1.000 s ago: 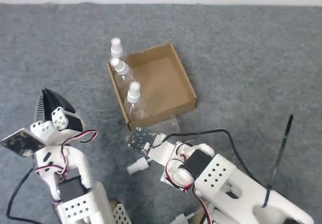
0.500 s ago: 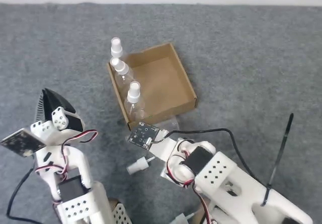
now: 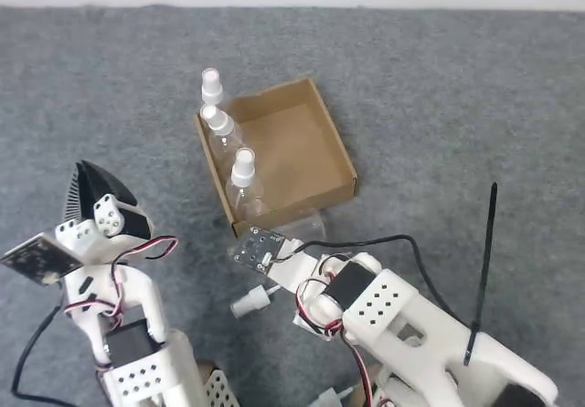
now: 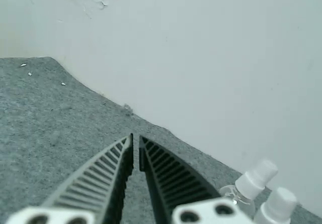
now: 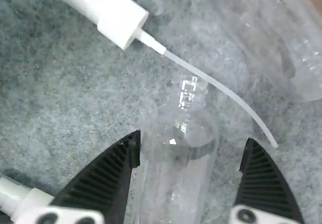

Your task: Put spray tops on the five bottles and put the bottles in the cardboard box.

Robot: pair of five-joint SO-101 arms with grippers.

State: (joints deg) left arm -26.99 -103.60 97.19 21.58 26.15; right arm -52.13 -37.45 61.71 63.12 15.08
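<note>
A cardboard box (image 3: pixel 291 151) holds three clear bottles with white spray tops (image 3: pixel 243 166) along one wall. My right gripper (image 5: pixel 192 139) is open, its black fingers (image 5: pixel 108 176) on either side of an uncapped clear bottle (image 5: pixel 183 158) lying on the carpet. A loose spray top (image 5: pixel 108 15) with its long tube lies just beyond the bottle's neck; it also lies on the carpet (image 3: pixel 251 301). Another clear bottle (image 5: pixel 284 48) lies beside the box's front wall. My left gripper (image 4: pixel 136 151) is shut and empty, held high (image 3: pixel 84 183) at the left.
Grey carpet (image 3: pixel 457 105) covers the table, bare to the right of and behind the box. A second loose spray top (image 5: pixel 20 200) lies near the right gripper's base. A white wall (image 4: pixel 201 58) stands beyond the carpet. The right arm's body (image 3: pixel 384 311) fills the front right.
The right arm's wrist stayed about where it was and its body swung slightly left. The left arm has not moved.
</note>
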